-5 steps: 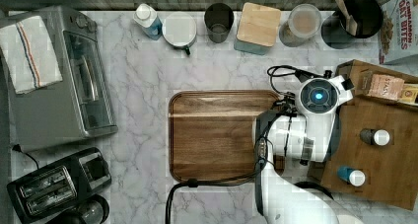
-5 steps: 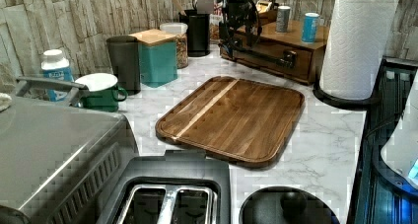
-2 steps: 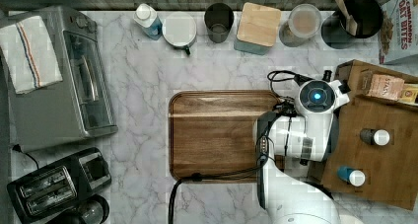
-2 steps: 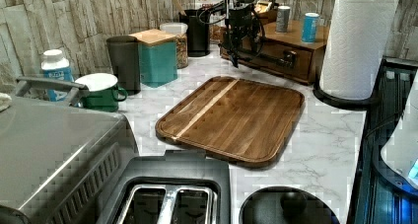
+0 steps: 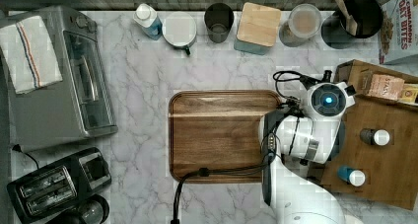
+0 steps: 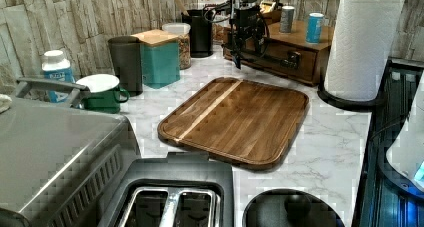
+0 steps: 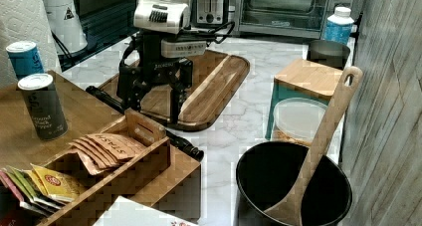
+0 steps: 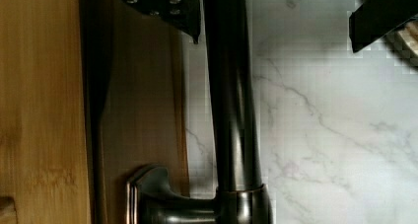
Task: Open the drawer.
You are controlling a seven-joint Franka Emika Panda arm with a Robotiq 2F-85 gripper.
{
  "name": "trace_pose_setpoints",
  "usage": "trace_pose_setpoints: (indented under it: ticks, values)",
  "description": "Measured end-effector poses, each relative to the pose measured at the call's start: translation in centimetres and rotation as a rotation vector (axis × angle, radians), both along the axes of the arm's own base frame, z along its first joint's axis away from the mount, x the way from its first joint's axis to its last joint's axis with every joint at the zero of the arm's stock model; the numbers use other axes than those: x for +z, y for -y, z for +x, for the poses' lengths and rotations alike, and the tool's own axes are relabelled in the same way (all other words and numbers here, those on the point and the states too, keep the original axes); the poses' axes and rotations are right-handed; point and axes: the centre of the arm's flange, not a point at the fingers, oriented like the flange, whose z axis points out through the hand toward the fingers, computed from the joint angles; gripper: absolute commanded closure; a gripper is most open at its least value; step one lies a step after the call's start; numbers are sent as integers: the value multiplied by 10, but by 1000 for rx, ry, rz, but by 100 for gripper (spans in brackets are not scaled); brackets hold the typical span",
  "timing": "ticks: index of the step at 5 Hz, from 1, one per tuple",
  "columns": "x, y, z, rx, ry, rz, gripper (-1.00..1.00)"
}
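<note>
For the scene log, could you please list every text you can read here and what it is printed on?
"OAT BITES": white cardboard cereal box at the top view's right edge; the small word above is blurred.
"STASH": brown paper tea packets in the open wooden box.
Labels on the grey spice shaker, blue bottle and robot gripper: unreadable.

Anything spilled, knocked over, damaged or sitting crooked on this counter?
Nothing stands out. The cutting board lies flat, the canisters stand upright on the cabinet, and the gripper hangs over the drawer's bar handle.
</note>
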Motion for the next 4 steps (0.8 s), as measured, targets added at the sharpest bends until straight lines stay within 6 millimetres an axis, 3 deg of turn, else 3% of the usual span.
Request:
trace_pose_setpoints:
  ticks: [1, 4]
  values:
    - [-8, 12, -5, 10, -10, 7, -100]
    - [-15, -17, 5, 57, -41, 63, -100]
